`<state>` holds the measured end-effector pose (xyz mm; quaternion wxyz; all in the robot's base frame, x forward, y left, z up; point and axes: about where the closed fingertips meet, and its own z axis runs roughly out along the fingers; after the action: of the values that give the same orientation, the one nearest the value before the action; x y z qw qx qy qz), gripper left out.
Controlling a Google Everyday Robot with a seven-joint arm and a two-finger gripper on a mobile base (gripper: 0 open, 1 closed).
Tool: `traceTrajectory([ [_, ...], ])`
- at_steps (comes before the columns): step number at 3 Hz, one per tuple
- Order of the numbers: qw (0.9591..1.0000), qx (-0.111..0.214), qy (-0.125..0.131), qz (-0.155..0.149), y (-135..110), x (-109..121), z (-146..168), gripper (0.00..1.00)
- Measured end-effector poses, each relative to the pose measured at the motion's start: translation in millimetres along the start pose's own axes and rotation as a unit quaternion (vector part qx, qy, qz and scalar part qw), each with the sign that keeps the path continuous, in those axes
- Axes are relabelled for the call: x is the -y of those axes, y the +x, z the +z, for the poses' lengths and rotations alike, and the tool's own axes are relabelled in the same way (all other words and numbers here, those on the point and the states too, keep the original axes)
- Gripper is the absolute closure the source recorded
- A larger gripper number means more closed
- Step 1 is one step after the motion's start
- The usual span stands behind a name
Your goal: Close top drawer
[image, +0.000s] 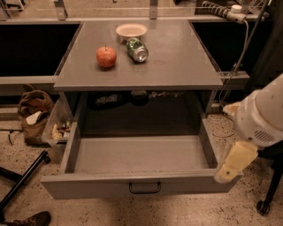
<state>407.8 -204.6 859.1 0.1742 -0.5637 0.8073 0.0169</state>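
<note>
I see the gripper [231, 164] low at the right edge of my view, its pale end over the right corner of the top drawer [88, 187]. It is released, but I cannot tell whether it touches the front panel. The drawer stands pulled far out, stretching away to the gripper's left, with its black handle [144, 188] well left of it. Beyond the gripper and to its left, the tabletop [185, 66] carries an apple [106, 56], a can [137, 50] on its side and a bowl [131, 31].

Lab: speckled floor [185, 212], grey workbench [177, 57], power strip [221, 9]; end effector [231, 165] at right.
</note>
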Motion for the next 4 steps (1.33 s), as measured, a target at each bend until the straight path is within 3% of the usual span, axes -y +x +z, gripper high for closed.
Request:
traceTrajectory([
  [2, 0.9977, -0.027, -0.059, 0.018, 45.0, -58.5, 60.8, 0.0],
  [4, 0.9968, -0.026, -0.071, 0.025, 49.0, -65.9, 68.2, 0.0],
])
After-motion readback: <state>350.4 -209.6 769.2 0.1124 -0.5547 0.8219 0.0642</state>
